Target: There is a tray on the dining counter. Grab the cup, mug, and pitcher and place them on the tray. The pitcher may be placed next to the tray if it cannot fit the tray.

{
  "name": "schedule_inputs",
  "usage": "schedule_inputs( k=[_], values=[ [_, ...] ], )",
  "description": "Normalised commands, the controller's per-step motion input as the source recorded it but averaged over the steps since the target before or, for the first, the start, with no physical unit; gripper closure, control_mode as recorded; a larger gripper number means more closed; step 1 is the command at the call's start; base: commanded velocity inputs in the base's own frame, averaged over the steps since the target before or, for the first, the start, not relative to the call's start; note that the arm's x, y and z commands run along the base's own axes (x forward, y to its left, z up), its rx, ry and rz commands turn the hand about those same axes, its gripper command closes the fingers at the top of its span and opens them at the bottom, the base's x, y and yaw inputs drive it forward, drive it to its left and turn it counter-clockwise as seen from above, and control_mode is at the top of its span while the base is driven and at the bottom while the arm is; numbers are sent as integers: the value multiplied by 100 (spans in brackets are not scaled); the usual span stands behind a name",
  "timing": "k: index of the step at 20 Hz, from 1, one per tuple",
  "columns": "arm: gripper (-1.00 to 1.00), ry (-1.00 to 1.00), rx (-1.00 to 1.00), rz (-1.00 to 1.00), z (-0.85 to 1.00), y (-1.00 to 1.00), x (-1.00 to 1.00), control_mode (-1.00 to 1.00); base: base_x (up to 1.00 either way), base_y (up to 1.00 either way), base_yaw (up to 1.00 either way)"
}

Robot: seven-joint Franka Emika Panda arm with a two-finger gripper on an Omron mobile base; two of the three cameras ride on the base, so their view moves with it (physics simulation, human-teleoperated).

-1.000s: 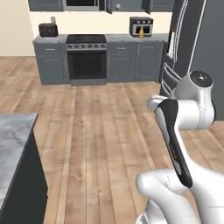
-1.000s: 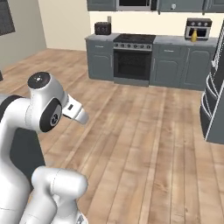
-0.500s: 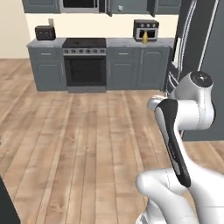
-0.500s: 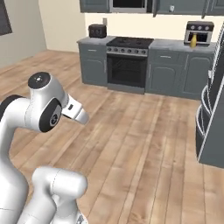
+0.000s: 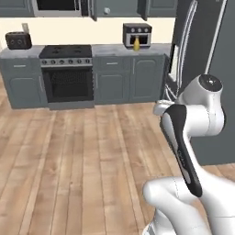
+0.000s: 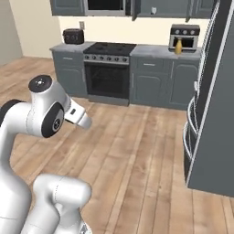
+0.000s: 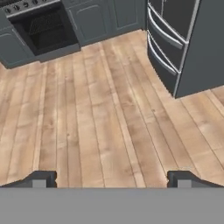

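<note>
The gripper (image 7: 112,178) stands wide open with nothing between its two dark tips (image 7: 40,178), looking down over bare wooden floor (image 7: 100,118); the arm (image 5: 193,133) is folded up close over the base, so nothing is being reached for at this moment. The pitcher (image 5: 136,43), a small mustard-yellow shape, stands on the far worktop (image 5: 151,47) at the back wall, just in front of the toaster oven (image 5: 137,35) and to the right of the stove (image 5: 67,69); from the right base view the pitcher (image 6: 178,46) sits against the same oven, well apart from the robot. I judge the job barely begun, with a long drive across open floor ahead. The main risk is the fridge (image 6: 215,96) on the right; its tall grey side and curved handles (image 6: 191,132) lie near the straight path to the pitcher, and a base that hugs that side could clip them with the arm's elbow. A second risk is the grasp itself; the pitcher stands hard up against the oven, so a finger may have no room behind it and may knock the bottle over or push it back. The toaster (image 5: 18,40) at the far left is out of the way.
</note>
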Motion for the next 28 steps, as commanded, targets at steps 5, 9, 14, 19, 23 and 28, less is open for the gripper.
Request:
schedule_inputs(
  k=[5,9,14,19,23,28],
  values=[
    [-100,0,0,0,0,0,0,100,100,-6,-46],
    [-100,0,0,0,0,0,0,100,100,50,-44],
    [-100,0,0,0,0,0,0,100,100,77,-35],
    [-100,0,0,0,0,0,0,100,100,100,-18],
    [-100,0,0,0,0,0,0,100,100,98,-13],
    [-100,0,0,0,0,0,0,100,100,6,1]
  ],
)
